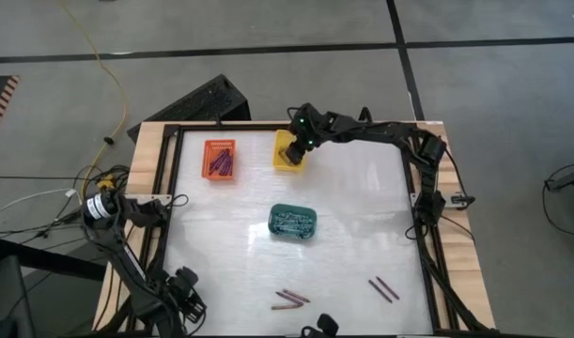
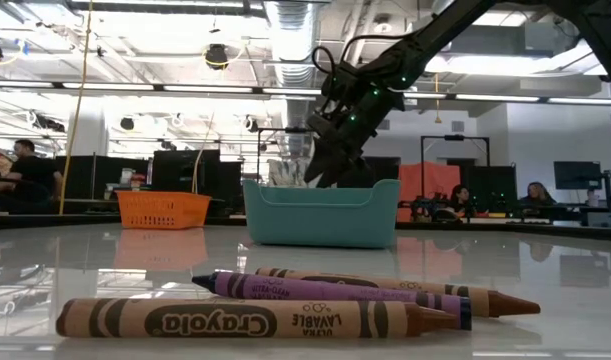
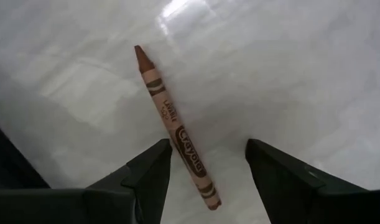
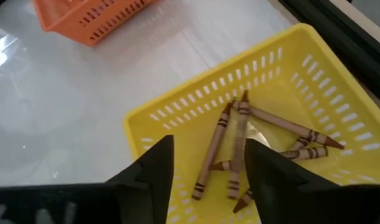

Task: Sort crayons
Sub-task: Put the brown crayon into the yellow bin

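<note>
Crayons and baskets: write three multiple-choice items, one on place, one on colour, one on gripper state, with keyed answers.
1. The right gripper is over which basket?
A. orange
B. yellow
C. green

2. The crayons in the yellow basket are what colour?
A. brown
B. purple
C. blue

3. The left gripper is
A. shut on a crayon
B. open around a brown crayon on the table
C. shut and empty

Answers: 1 B, the high view shows it above the yellow basket. 2 A, brown crayons lie inside. 3 B, the brown crayon lies between spread fingers.

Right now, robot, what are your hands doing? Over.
Right hand open above yellow basket, brown crayons inside. Left hand open over a loose brown crayon. Nothing blocking.
</note>
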`<action>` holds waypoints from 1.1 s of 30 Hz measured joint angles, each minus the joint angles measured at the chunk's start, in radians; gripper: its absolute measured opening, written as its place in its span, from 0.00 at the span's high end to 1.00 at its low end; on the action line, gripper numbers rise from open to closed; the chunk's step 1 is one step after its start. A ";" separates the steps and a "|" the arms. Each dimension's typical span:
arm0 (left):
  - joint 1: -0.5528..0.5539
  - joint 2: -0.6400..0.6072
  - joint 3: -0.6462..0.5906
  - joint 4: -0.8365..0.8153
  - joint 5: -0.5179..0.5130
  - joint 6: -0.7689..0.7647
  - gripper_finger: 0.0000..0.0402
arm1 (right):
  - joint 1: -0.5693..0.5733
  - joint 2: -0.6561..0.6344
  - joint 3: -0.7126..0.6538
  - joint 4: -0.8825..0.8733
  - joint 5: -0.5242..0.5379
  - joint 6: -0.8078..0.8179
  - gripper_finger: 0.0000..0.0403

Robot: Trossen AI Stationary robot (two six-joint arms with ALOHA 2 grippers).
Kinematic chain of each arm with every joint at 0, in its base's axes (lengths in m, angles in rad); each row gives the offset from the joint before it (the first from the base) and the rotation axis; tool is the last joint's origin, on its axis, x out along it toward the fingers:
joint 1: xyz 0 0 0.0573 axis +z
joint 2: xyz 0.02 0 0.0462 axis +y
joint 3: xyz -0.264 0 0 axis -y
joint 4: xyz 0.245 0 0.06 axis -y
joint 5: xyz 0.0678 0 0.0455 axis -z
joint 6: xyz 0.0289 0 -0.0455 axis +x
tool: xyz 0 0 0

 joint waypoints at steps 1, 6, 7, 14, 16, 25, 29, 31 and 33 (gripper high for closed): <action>0.000 -0.010 -0.015 0.024 -0.003 0.000 0.49 | 0.003 0.000 0.000 0.000 0.000 -0.006 0.53; 0.002 -0.070 -0.089 0.090 -0.011 -0.003 0.52 | 0.019 -0.002 0.000 0.002 -0.001 -0.030 0.53; 0.002 -0.085 -0.104 0.103 -0.018 -0.003 0.54 | 0.022 -0.002 0.000 0.002 -0.001 -0.037 0.53; 0.002 -0.189 -0.202 0.143 -0.078 0.015 0.73 | 0.043 -0.002 0.000 0.005 -0.001 -0.067 0.54; 0.002 -0.212 -0.236 0.187 -0.085 0.026 0.79 | 0.047 -0.002 0.000 0.007 -0.001 -0.070 0.54; 0.041 -0.233 -0.315 0.308 -0.081 0.129 0.98 | 0.062 -0.003 0.000 0.008 -0.002 -0.093 0.54; 0.066 -0.244 -0.318 0.307 -0.070 0.179 0.98 | 0.061 -0.014 0.000 0.004 -0.003 -0.096 0.54; 0.075 -0.255 -0.314 0.289 -0.075 0.195 0.99 | 0.061 -0.024 0.000 0.002 -0.006 -0.097 0.54; 0.085 -0.267 -0.307 0.268 -0.090 0.212 0.99 | 0.066 -0.039 0.000 0.000 -0.013 -0.098 0.54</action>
